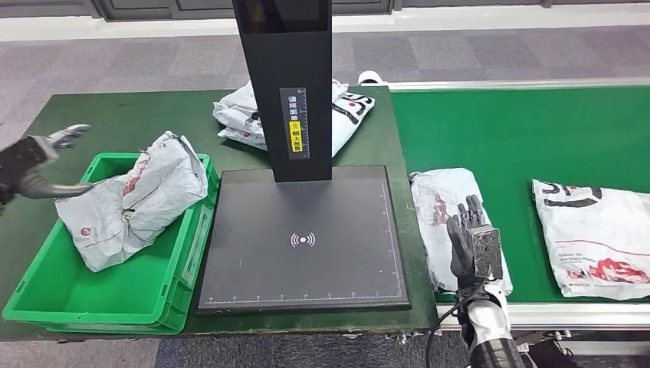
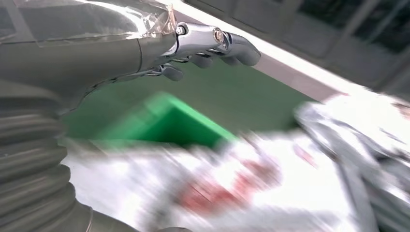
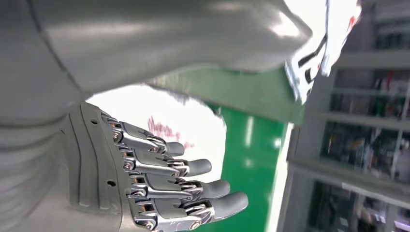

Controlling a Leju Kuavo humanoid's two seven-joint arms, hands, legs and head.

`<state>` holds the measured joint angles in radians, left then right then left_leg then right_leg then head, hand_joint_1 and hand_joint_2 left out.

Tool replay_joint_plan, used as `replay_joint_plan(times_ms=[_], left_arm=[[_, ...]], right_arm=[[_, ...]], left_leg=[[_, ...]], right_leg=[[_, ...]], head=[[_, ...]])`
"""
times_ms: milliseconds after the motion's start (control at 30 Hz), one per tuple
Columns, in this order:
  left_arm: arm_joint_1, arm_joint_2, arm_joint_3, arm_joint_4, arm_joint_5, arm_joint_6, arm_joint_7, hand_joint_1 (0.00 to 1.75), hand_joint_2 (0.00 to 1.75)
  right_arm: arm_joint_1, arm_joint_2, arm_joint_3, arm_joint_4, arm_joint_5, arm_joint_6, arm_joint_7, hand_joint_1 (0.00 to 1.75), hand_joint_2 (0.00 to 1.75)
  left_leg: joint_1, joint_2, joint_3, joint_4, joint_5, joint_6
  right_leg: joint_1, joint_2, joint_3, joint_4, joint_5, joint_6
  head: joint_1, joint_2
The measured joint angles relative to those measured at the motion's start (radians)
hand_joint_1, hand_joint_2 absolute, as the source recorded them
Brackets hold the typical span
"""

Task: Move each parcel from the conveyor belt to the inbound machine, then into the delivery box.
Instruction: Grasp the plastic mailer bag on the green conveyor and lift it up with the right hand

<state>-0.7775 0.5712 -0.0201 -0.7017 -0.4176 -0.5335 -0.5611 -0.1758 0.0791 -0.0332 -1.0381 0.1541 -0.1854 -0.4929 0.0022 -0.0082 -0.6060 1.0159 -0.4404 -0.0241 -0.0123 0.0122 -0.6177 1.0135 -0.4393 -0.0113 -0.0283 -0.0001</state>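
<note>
A crumpled grey-white parcel (image 1: 134, 201) lies in the green delivery box (image 1: 46, 291), leaning on its right wall. My left hand (image 1: 42, 162) hovers just left of it, fingers spread, holding nothing; its wrist view shows the blurred parcel (image 2: 232, 188) and box (image 2: 169, 121). The black inbound machine (image 1: 303, 238) has a bare plate. On the green conveyor belt (image 1: 521, 130) lie two parcels: one (image 1: 444, 207) at the left end and one (image 1: 598, 234) further right. My right hand (image 1: 474, 244) is raised open over the near parcel (image 3: 193, 125).
Two more parcels (image 1: 253, 115) are piled behind the machine's black post (image 1: 291, 84) on the dark green table (image 1: 100, 115). The belt's white front rail (image 1: 552, 314) runs along the near edge.
</note>
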Motion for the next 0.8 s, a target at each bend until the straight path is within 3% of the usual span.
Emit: replay_joint_plan(times_ms=[33,167,200,333,467,567,800], left_arm=[[0.032,-0.053,0.004,-0.023,0.010,0.041,0.002,0.00,1.75],[0.151,-0.300,-0.011,-0.112,0.061,0.226,0.038,0.00,1.75],[0.171,-0.344,-0.022,-0.128,0.076,0.249,0.046,0.00,1.75],[0.207,-0.481,-0.063,-0.172,0.107,0.337,0.063,0.00,1.75],[0.206,-0.624,-0.123,-0.148,0.085,0.528,0.075,0.00,1.75],[0.196,-0.708,-0.161,-0.103,0.099,0.611,0.076,0.00,1.75],[0.175,-0.818,-0.188,0.024,0.188,0.727,0.018,0.00,1.75]], right_arm=[[-0.005,0.002,0.000,-0.002,0.019,-0.019,0.009,0.00,1.75],[-0.029,0.011,0.000,-0.004,0.073,-0.059,0.036,0.00,0.00],[-0.033,0.014,0.000,-0.004,0.078,-0.063,0.038,0.00,0.00],[-0.043,0.023,0.001,-0.002,0.112,-0.085,0.040,0.00,1.75],[-0.089,0.031,0.012,0.029,0.159,-0.126,0.056,0.00,1.75],[-0.119,0.038,0.025,0.067,0.190,-0.159,0.071,0.00,1.75],[-0.183,0.032,0.054,0.208,0.299,-0.270,0.166,0.00,1.75]], left_leg=[[-0.001,-0.002,0.000,0.000,0.000,0.000],[-0.004,-0.006,-0.001,0.001,0.001,0.005],[-0.004,-0.004,-0.001,0.001,0.001,0.006],[-0.005,0.000,-0.003,0.002,-0.001,0.009],[-0.005,-0.003,-0.004,0.002,-0.001,0.010],[-0.005,-0.003,-0.004,0.002,-0.001,0.010],[-0.005,-0.003,-0.004,0.002,0.000,0.010]], right_leg=[[-0.001,-0.002,0.001,0.000,0.000,0.001],[-0.005,-0.006,0.004,-0.001,0.001,0.005],[-0.005,-0.004,0.003,-0.001,0.002,0.006],[-0.007,0.001,0.001,-0.001,0.003,0.010],[-0.007,-0.003,0.001,-0.001,0.003,0.010],[-0.007,-0.003,0.001,-0.001,0.003,0.011],[-0.007,-0.003,0.001,-0.001,0.003,0.010]], head=[[0.000,0.000],[0.001,0.000],[0.001,0.000],[0.000,0.000],[0.000,0.000],[0.000,0.000],[0.000,0.000]])
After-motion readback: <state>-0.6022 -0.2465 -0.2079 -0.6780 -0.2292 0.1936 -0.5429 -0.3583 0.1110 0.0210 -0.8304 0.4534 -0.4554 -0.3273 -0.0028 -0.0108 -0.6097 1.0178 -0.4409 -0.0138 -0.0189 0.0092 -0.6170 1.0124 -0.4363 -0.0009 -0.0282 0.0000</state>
